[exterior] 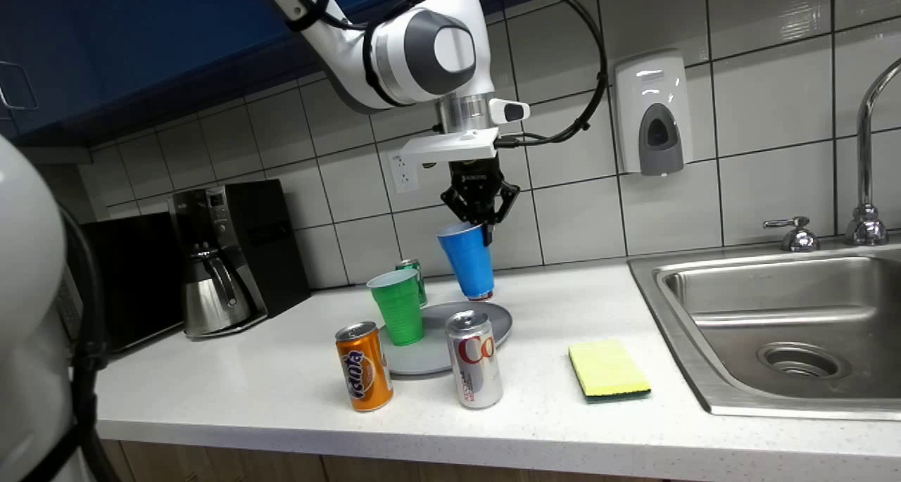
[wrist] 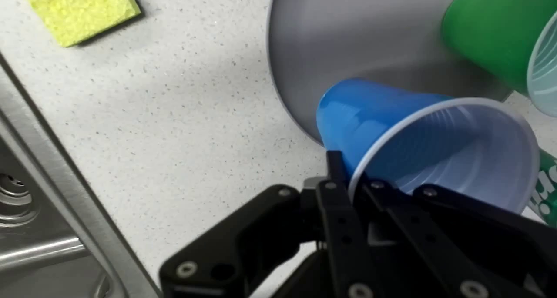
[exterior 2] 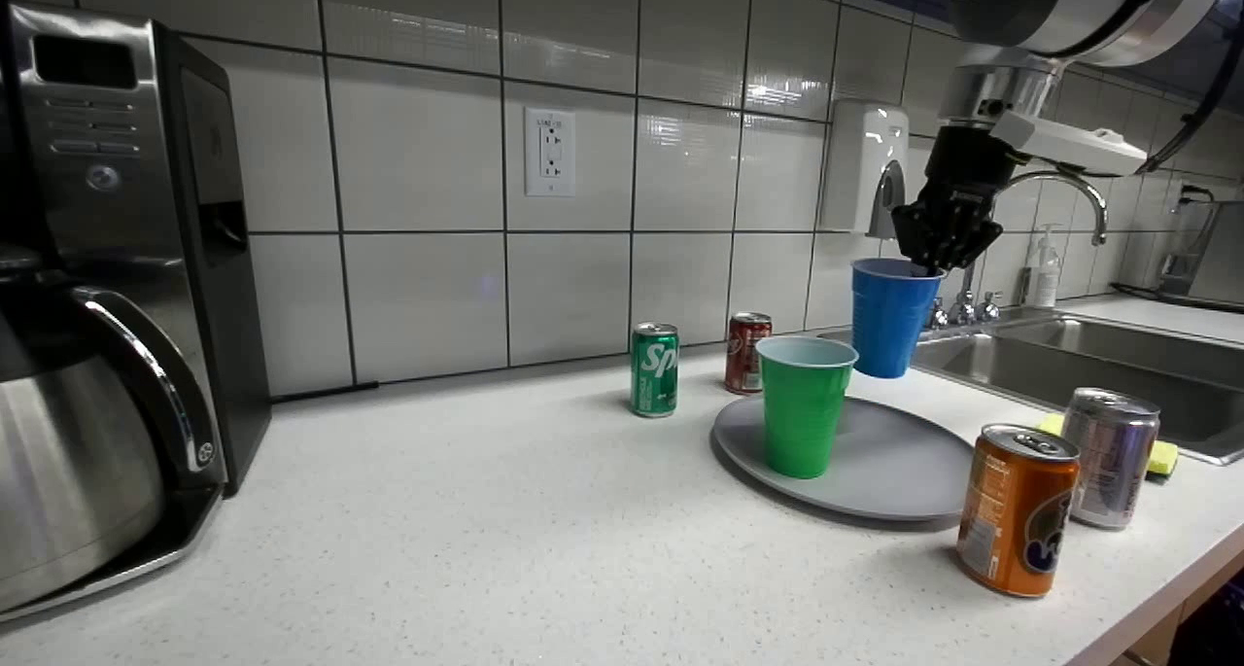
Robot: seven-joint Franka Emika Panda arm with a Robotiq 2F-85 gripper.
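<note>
My gripper (exterior: 486, 234) is shut on the rim of a blue cup (exterior: 468, 262), one finger inside the wall and one outside. In the wrist view the finger (wrist: 335, 164) outside the cup shows plainly, while the inner one shows against the cup's pale inside. The blue cup hangs clear of the counter, mouth up, and its base overlaps the edge of a grey plate (wrist: 348, 32) in that view. On the plate stands a green cup (exterior 2: 805, 423), upright and apart from the blue one. What can be seen of the blue cup's inside looks bare.
Near the counter's front are an orange can (exterior: 364, 369) and a silver can (exterior: 475, 362). A green can (exterior 2: 654, 369) and a dark red can (exterior 2: 746, 353) stand by the tiled wall. A yellow sponge (exterior: 609, 366) lies beside the sink (exterior: 679, 341). A coffee maker (exterior: 232, 257) occupies the far end.
</note>
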